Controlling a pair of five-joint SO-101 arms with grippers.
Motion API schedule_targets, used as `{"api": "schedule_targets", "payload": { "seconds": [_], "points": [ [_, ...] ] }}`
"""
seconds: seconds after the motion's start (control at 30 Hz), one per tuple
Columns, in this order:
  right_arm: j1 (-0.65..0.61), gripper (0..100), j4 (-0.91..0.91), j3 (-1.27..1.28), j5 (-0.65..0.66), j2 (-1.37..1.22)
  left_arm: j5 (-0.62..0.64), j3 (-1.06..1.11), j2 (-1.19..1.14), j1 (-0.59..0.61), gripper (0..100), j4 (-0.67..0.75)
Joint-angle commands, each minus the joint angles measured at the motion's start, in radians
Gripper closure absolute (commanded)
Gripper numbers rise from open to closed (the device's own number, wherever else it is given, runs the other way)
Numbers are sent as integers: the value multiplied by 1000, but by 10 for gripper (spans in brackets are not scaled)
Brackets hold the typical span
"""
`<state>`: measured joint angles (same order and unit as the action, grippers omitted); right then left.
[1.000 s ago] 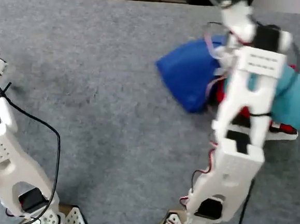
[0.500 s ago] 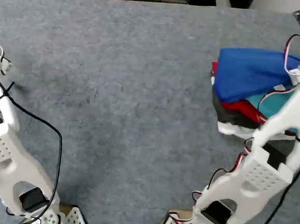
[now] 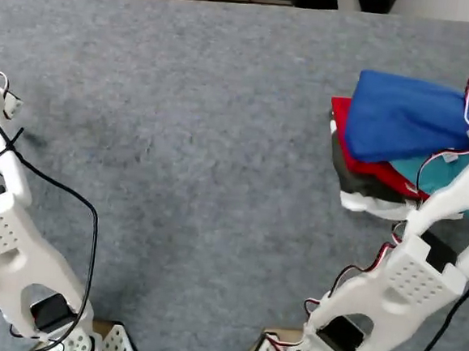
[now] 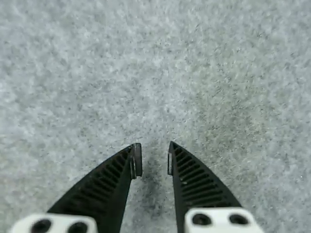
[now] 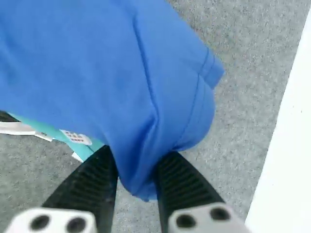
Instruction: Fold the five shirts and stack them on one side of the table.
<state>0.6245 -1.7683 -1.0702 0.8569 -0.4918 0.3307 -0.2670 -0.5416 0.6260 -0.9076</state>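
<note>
Risk: blue shirt [image 3: 410, 116] lies skewed atop stack [image 3: 362, 181]. Right pincer [image 5: 137, 162] clamped on shirt edge beside stack; pulling away before release could drag fold open or topple stack. Left pincer [image 4: 150, 158] slightly apart, low over bench [image 3: 180, 139], well apart from stack.

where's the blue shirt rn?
In the high view the folded blue fabric shirt lies at the right side of the grey felt table, topping the shirt pile, directly over the teal fabric shirt. The right hand is clamped on its edge.
</note>
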Motion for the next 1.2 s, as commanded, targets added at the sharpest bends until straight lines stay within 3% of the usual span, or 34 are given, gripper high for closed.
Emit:
{"api": "schedule_targets", "payload": {
  "seconds": [0.0, 0.13, 0.2, 0.33, 0.5, 0.63, 0.8, 0.93, 1.17],
  "points": [
    [31, 864, -17, -58, 11, 77, -51, -40, 8, -31, 892, -5],
    [30, 568, -17, -47, 17, 136, -112, -38, 15, -68, 895, -57],
    [27, 519, -18, -45, 12, 182, -170, -38, 19, -107, 896, -114],
    [22, 634, -20, 24, -15, 309, -216, -38, 21, -184, 897, -218],
    [10, 998, -17, 286, -127, 533, -250, 54, 117, -212, 898, -267],
    [1, 892, -17, 545, -207, 699, -319, 377, 292, -219, 898, -166],
    [-101, 998, -15, 868, -242, 943, -436, 833, 727, -241, 898, -106],
    [-252, 997, 18, 1148, -281, 1148, -457, 1042, 1095, -282, 897, -103],
    [-466, 995, 307, 1639, -459, 1445, -457, 1310, 1474, -425, 893, -103]
  ]
}}
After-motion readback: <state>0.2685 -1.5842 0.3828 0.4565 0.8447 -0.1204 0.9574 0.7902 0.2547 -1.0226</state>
